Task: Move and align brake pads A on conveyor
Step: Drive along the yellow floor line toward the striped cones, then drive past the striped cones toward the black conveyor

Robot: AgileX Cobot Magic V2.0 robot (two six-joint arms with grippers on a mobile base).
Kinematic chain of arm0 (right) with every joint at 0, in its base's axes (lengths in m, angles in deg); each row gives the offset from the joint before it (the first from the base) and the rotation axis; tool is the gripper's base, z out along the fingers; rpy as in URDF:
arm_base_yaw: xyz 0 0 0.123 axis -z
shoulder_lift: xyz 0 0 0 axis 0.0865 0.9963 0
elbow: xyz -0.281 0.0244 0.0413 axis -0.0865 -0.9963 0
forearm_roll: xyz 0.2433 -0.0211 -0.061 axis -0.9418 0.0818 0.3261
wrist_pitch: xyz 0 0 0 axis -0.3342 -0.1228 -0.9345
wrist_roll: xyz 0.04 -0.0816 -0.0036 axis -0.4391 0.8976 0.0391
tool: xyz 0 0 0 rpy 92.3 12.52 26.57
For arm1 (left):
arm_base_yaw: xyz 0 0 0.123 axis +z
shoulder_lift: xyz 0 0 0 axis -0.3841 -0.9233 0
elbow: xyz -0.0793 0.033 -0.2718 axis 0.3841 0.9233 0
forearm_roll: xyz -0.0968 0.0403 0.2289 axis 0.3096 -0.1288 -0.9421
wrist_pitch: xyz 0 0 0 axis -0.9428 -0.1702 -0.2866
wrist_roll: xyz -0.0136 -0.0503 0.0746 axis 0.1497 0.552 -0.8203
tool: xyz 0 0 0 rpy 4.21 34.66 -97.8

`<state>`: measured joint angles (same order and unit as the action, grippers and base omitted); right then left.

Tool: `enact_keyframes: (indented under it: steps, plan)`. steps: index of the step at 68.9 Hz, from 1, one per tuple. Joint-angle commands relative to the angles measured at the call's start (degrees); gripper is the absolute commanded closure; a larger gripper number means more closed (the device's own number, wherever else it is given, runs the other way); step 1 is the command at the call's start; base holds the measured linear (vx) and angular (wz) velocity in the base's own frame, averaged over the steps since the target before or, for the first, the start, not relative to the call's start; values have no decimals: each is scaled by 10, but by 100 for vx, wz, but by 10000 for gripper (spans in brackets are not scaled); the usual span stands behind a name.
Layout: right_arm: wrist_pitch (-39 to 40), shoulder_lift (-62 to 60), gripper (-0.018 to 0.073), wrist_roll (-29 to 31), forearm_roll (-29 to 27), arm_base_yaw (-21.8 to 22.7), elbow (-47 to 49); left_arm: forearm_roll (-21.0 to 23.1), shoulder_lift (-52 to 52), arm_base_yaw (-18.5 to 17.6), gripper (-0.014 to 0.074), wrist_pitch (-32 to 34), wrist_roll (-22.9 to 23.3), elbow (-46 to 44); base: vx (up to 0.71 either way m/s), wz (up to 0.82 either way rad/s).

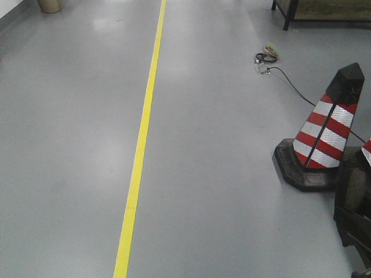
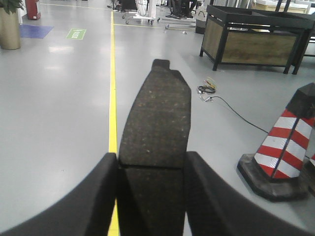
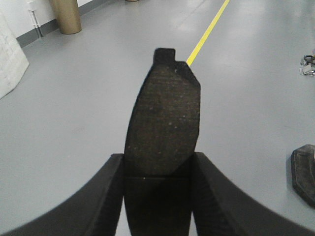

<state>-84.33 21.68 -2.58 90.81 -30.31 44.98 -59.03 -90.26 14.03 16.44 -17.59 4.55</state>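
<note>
Jutting forward from each clamped gripper, left [image 2: 152, 169] and right [image 3: 157, 172], seemingly one brake pad [image 2: 155, 118] [image 3: 163, 118] apiece.

Left tool [image 2: 153, 169]: its two black fingers [image 2: 101, 196] were clamped on a brake pad [image 2: 156, 118].
Brake pad: dark, speckled, pointing away, end tab at the far tip.
Floor [image 2: 59, 108]: grey, with a yellow line [image 2: 112, 98].
Traffic cone [image 2: 285, 147]: red-and-white, at right.
Cable [image 2: 236, 112]: trailed beside the cone.
</note>
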Motion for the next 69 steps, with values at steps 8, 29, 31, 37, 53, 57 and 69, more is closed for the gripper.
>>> enact_keyframes:
  steps: [8, 29, 31, 37, 53, 57, 69]
  plan:
    - [54, 3, 504, 0, 8, 1, 18, 3, -5, 0, 498, 59, 1, -17, 44, -1]
    - [54, 3, 504, 0, 8, 1, 18, 3, -5, 0, 498, 59, 1, -17, 42, -3]
    - [54, 3, 504, 0, 8, 1, 18, 3, -5, 0, 498, 59, 1, -17, 40, -11]
    - [54, 3, 504, 0, 8, 1, 18, 3, -5, 0, 498, 59, 1, -17, 40, -16]
    - [54, 3, 504, 0, 8, 1, 18, 3, -5, 0, 498, 59, 1, -17, 38, -35]
    - [54, 3, 504, 0, 8, 1, 18, 3, -5, 0, 498, 59, 1, -17, 35, -55]
    - [54, 3, 504, 0, 8, 1, 18, 3, -5, 0, 498, 59, 1, -17, 33, -66]
